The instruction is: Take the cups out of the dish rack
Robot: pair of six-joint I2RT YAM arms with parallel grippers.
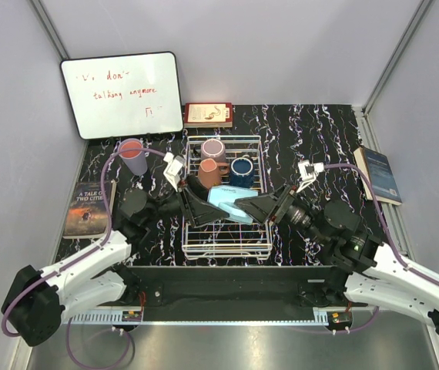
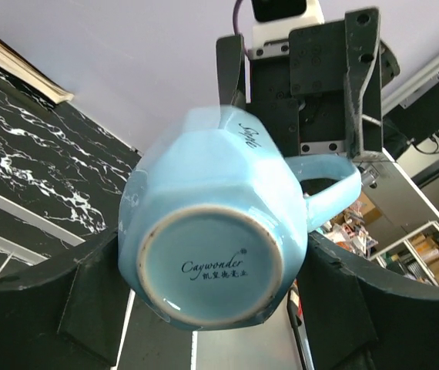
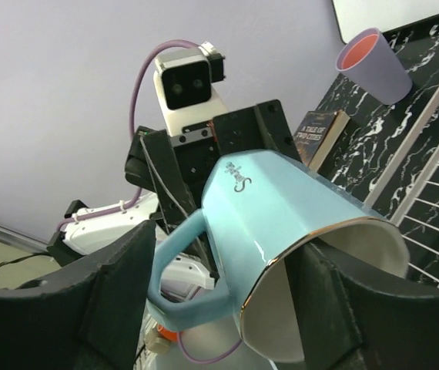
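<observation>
A light blue mug (image 1: 231,203) hangs on its side above the white wire dish rack (image 1: 227,248), between both arms. My left gripper (image 1: 204,206) is shut on its base end, and its fingers (image 2: 88,301) press on both sides of the mug (image 2: 212,247). My right gripper (image 1: 252,206) is open at the mouth of the mug (image 3: 281,223), with one finger inside the rim and the other just outside the handle. In the rack stand a mauve cup (image 1: 212,149), a terracotta mug (image 1: 211,173) and a dark blue mug (image 1: 241,170). A lavender cup (image 1: 132,156) stands on the table left of the rack.
A whiteboard (image 1: 122,94) leans at the back left. A reddish book (image 1: 209,114) lies behind the rack. One book (image 1: 87,210) lies at the left edge and another (image 1: 381,174) at the right. Pale walls close in three sides.
</observation>
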